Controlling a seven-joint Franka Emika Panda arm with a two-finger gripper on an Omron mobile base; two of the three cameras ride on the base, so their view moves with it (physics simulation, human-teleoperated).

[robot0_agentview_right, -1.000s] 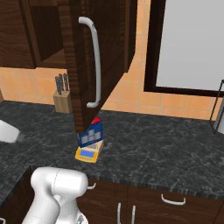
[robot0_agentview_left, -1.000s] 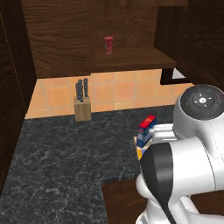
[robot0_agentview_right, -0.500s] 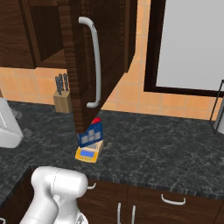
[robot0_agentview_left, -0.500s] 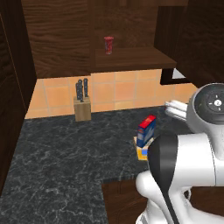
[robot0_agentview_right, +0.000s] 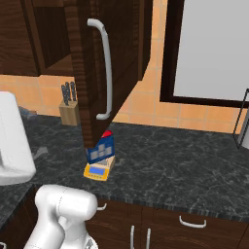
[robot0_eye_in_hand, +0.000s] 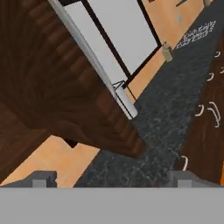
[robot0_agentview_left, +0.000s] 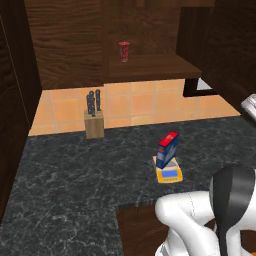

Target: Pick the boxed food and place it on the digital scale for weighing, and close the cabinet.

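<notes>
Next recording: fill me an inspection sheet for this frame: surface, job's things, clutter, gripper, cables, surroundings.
Surface: dark marbled counter.
Job's things: boxed food stands upright on the digital scale; cabinet door open, silver handle facing the room.
Clutter: knife block by the tiled wall; red cup on the cabinet shelf.
Gripper: fingertips apart, nothing between them, pointing at the door.
Cables: nothing seen.
Surroundings: window, lower drawers.

The cabinet (robot0_agentview_right: 92, 73) door hides the boxed food's (robot0_agentview_right: 100, 150) top corner.
</notes>
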